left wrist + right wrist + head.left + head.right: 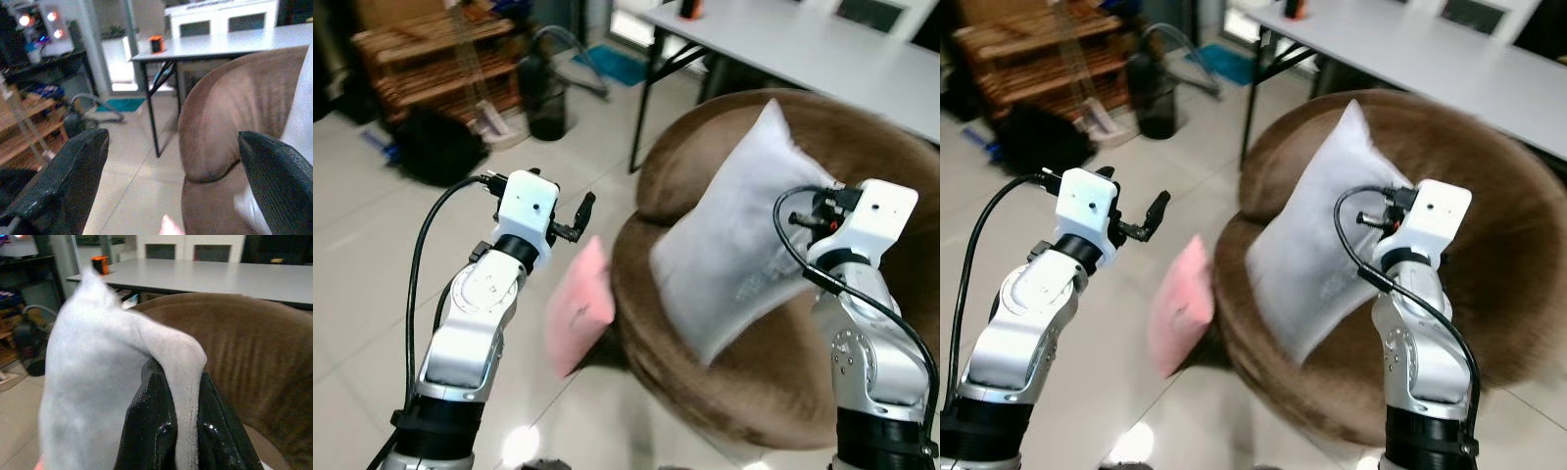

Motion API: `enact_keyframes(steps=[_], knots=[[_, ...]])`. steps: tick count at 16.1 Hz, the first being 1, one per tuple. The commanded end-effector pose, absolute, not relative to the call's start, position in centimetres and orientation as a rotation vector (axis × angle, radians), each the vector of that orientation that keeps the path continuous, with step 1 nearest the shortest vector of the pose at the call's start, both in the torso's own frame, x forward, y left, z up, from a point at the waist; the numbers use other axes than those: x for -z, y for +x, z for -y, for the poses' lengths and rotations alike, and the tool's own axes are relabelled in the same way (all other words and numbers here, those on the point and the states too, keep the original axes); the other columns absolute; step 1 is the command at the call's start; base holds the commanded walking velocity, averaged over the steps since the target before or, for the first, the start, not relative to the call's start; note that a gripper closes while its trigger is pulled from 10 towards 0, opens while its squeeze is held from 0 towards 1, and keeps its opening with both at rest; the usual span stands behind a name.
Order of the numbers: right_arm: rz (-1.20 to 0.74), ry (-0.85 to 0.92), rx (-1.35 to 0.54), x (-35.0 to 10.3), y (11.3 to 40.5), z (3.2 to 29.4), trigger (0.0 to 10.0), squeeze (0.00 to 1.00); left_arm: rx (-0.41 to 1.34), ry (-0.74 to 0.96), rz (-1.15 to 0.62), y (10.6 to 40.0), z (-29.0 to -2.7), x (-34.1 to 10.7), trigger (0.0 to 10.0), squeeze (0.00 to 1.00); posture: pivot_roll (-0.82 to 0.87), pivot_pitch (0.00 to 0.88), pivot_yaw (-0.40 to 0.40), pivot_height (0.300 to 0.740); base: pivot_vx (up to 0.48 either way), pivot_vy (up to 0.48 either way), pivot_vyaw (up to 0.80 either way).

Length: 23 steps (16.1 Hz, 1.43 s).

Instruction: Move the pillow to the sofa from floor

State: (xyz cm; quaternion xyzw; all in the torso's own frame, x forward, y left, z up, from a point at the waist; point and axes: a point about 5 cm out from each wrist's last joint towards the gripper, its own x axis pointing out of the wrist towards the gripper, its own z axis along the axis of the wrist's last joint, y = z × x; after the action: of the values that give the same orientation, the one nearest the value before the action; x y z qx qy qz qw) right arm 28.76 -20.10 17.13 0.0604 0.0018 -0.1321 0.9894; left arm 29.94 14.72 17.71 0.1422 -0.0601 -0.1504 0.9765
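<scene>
Nearest the robot, the two silver arms are reaching forward over the pale tiled floor (372,294). The right end effector (188,431) is pinching a corner of the large white rectangular fabric pillow (734,245), its two black fingers (151,431) pressed together on the fold of cloth. That pillow is being held tilted over the seat of the round brown velvety sofa (881,343), with its upper corner sticking up free in the air. The left end effector (579,217) is hanging in the air to the left of the sofa, its fingers spread wide apart and gripping nothing. Just below and beyond it, a small pink soft cushion (579,305) is standing on its edge on the floor, touching the sofa's left side. Farther back on the left, a black bag (435,147) is sitting on the tiles in front of a low wooden slatted rack (431,59), with a dark vacuum cleaner and its grey hose (548,88) beside them. Behind the sofa, a long white bench on black legs (803,49) is carrying a small orange object (156,44) near its far left end.
</scene>
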Motion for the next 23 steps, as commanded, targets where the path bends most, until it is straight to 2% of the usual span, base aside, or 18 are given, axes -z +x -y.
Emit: enact_keyframes(steps=[1,3,8,13,16,18,20,21,23], knots=[[0.056,0.11,0.293,-18.5,28.5,20.7,10.0,0.0,0.323,0.293,0.137,30.0,-14.4,-18.0,10.0,0.0,0.12,0.018,-0.11,0.74,0.341,0.0,-0.8],[0.043,0.109,0.24,-18.2,28.6,20.1,10.0,0.0,0.326,0.321,0.13,29.9,-14.7,-17.8,10.0,0.0,0.13,0.022,-0.112,0.74,0.339,0.0,-0.8],[0.005,0.112,0.221,-17.5,28.7,19.8,10.0,0.0,0.329,0.32,0.118,29.6,-15.0,-17.6,10.0,0.0,0.14,0.035,-0.121,0.74,0.345,0.0,0.0],[-0.007,0.119,0.238,-17.3,28.4,20.1,10.0,0.0,0.357,0.325,0.109,29.5,-15.0,-17.5,10.0,0.0,0.14,0.043,-0.109,0.74,0.367,0.0,-0.8],[-0.02,0.18,0.164,-17.2,28.5,18.9,10.0,0.0,0.387,0.327,0.096,29.3,-14.9,-17.3,10.0,0.0,0.14,0.051,-0.092,0.74,0.365,0.0,0.0],[-0.075,0.221,0.133,-16.0,28.2,18.1,10.0,0.0,0.5,0.319,0.022,28.6,-14.5,-16.4,10.0,0.0,0.14,0.065,-0.079,0.74,0.0,0.0,0.0],[-0.124,0.217,0.185,-14.6,28.0,18.9,10.0,0.0,0.689,0.371,-0.045,27.2,-13.7,-15.3,10.0,0.0,0.15,0.086,-0.066,0.74,0.0,0.0,0.0],[-0.154,0.198,0.256,-13.6,28.3,20.3,10.0,0.0,0.858,0.368,-0.109,25.9,-13.3,-14.7,10.0,0.0,0.15,0.112,-0.05,0.74,0.0,0.0,0.0],[-0.161,0.165,0.302,-13.2,29.1,21.5,10.0,0.0,0.95,0.372,-0.151,25.3,-13.2,-14.6,10.0,0.0,0.15,0.13,-0.04,0.74,0.0,0.0,0.0]])
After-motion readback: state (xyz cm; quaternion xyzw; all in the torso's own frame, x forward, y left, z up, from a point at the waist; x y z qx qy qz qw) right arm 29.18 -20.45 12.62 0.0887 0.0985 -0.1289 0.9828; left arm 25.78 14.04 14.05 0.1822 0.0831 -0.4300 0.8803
